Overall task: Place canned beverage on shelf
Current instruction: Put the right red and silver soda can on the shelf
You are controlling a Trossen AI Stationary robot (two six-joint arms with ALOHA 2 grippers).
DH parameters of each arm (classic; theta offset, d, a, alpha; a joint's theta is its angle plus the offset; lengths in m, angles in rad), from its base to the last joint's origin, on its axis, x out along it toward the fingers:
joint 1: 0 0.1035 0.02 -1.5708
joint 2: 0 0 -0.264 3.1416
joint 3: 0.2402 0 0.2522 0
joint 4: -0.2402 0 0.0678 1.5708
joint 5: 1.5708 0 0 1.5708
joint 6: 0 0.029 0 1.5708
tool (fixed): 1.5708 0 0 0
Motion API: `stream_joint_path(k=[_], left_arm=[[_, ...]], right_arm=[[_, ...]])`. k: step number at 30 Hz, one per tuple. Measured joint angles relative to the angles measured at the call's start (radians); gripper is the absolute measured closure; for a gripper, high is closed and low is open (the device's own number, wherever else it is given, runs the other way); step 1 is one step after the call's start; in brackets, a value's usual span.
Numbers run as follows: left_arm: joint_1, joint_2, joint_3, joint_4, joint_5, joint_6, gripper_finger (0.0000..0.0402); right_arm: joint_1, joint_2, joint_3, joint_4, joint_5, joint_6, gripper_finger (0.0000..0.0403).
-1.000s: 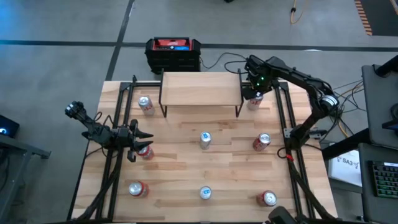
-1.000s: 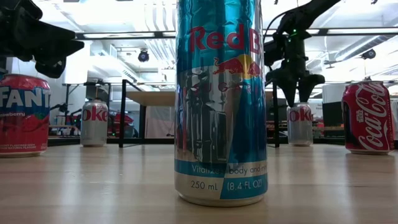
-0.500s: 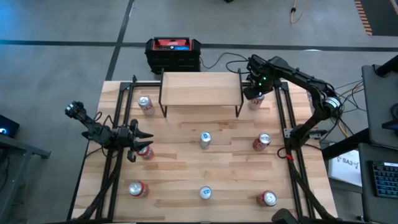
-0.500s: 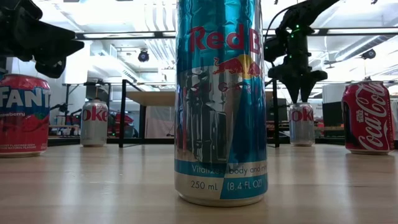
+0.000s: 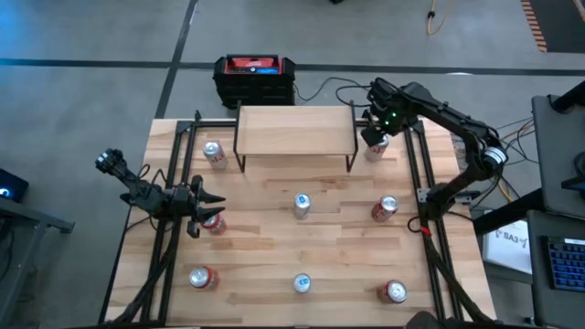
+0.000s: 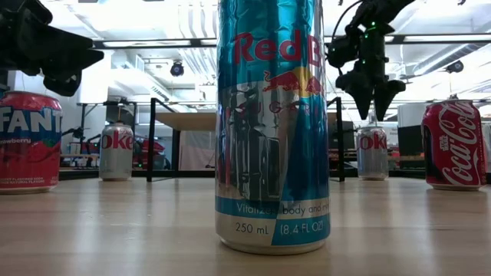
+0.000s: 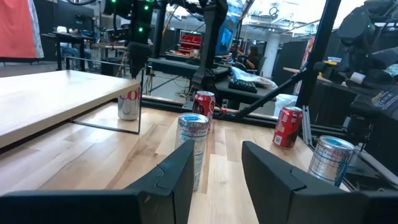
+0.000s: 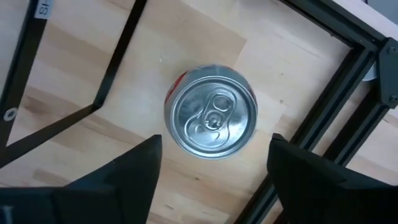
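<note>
The shelf (image 5: 294, 131), a light wooden board on thin black legs, stands at the table's far middle. Just right of it a silver canned beverage (image 5: 374, 151) stands upright on the table by its base; the right wrist view looks straight down on its lid (image 8: 211, 118). My right gripper (image 6: 373, 103) hangs open a little above this can, fingers pointing down on either side of it, touching nothing. At the table's left edge my left gripper (image 5: 203, 208) waits, held level, its fingers slightly apart (image 7: 217, 162), beside a red can (image 5: 214, 222).
Several more cans stand about the table: a silver one (image 5: 213, 153) left of the shelf, a blue one (image 5: 302, 205) in the middle, red ones (image 5: 386, 208) (image 5: 201, 278) (image 5: 395, 291). A black-and-red box (image 5: 255, 78) sits beyond the far edge. Black frame rails (image 5: 411, 174) run along both sides.
My right gripper has risen from just above the silver can's top and its fingers have opened. The can stands where it was beside the shelf.
</note>
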Motion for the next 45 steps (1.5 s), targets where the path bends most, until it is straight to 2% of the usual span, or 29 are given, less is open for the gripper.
stream_joint_path(k=[12,19,31,36,40,45], left_arm=[[0.0,0.0,0.0,0.0,0.0,0.0,0.0283],[0.0,0.0,0.0,0.0,0.0,0.0,0.0283],[0.0,0.0,0.0,0.0,0.0,0.0,0.0283],[0.0,0.0,0.0,0.0,0.0,0.0,0.0283],[0.0,0.0,0.0,0.0,0.0,0.0,0.0283],[0.0,0.0,0.0,0.0,0.0,0.0,0.0283]], right_arm=[[0.0,0.005,0.0,0.0,-0.001,-0.051,0.0126],[-0.009,0.033,-0.006,0.014,0.0,-0.241,0.0126],[-0.03,0.049,-0.01,0.061,0.019,-0.44,0.0126],[-0.037,0.05,-0.026,0.058,0.016,-0.457,0.0126],[-0.051,0.05,-0.037,0.055,-0.054,-0.48,0.0126],[-0.052,0.05,-0.037,0.061,-0.058,-0.47,0.0123]])
